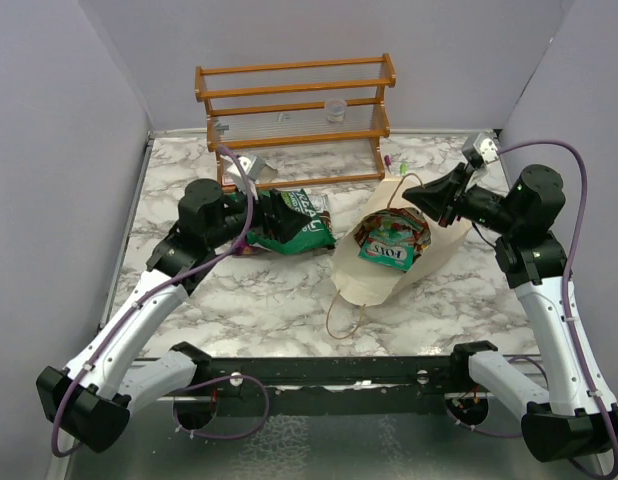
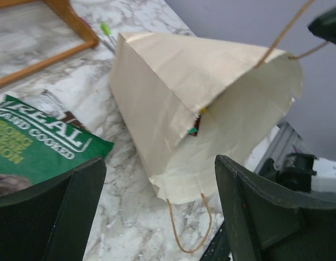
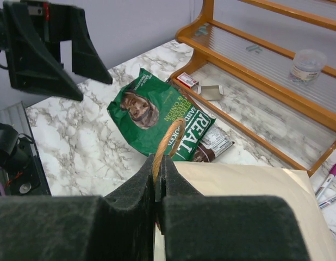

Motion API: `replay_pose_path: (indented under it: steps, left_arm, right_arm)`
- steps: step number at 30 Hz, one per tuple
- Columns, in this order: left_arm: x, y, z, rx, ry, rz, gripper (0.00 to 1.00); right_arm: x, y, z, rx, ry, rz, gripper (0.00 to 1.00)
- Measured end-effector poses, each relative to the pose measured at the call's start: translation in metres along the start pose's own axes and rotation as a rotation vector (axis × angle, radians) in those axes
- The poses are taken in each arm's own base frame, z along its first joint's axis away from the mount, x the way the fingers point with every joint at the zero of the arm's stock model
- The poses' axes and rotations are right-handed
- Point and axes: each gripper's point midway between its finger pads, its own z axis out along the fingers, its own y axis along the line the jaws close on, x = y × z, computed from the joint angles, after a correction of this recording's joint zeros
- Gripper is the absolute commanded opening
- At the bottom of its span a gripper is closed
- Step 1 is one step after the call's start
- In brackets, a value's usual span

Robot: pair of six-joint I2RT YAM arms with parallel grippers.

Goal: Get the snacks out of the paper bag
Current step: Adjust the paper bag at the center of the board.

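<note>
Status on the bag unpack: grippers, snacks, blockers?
Left gripper open, empty, beside green packet lying outside the bag. Right gripper shut on handle of paper bag, mouth held open. More packets inside. No obstruction seen.

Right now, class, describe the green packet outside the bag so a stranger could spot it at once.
Find the wooden slatted rack at the back of the marble table. Just before it, left of the cream paper bag, lies a dark green packet. Unlike the packets in the bag's mouth, it lies on the marble and bears white REAL lettering.
</note>
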Motion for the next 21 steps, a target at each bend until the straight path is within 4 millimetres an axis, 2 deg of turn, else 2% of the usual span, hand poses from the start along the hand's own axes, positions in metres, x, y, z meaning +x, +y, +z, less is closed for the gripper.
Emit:
replay_pose_path:
  steps: [2,9,12,14,17,21]
  left_arm:
    - [0.01,-0.014,0.004,0.05,0.013,-0.007,0.75]
    - [0.085,-0.095,0.018,0.264,0.113,0.051,0.53]
    - [0.103,-0.125,0.025,0.294,0.099,0.127,0.35]
    - [0.114,-0.137,0.037,0.281,0.089,0.179,0.24]
    - [0.134,-0.129,0.064,0.202,0.093,0.249,0.23]
    - [0.163,-0.1,0.1,0.079,0.114,0.34,0.21]
  right_arm:
    - [0.0,-0.002,0.0,0.009,-0.001,0.0,0.02]
    - [-0.002,-0.004,-0.001,0.029,-0.006,-0.002,0.02]
    - [-0.004,-0.001,-0.004,0.033,-0.013,-0.009,0.02]
    - [-0.005,0.001,-0.005,0.036,-0.019,-0.015,0.02]
    - [-0.006,0.002,-0.007,0.039,-0.023,-0.02,0.02]
    - [-0.008,0.003,-0.008,0.041,-0.028,-0.023,0.02]
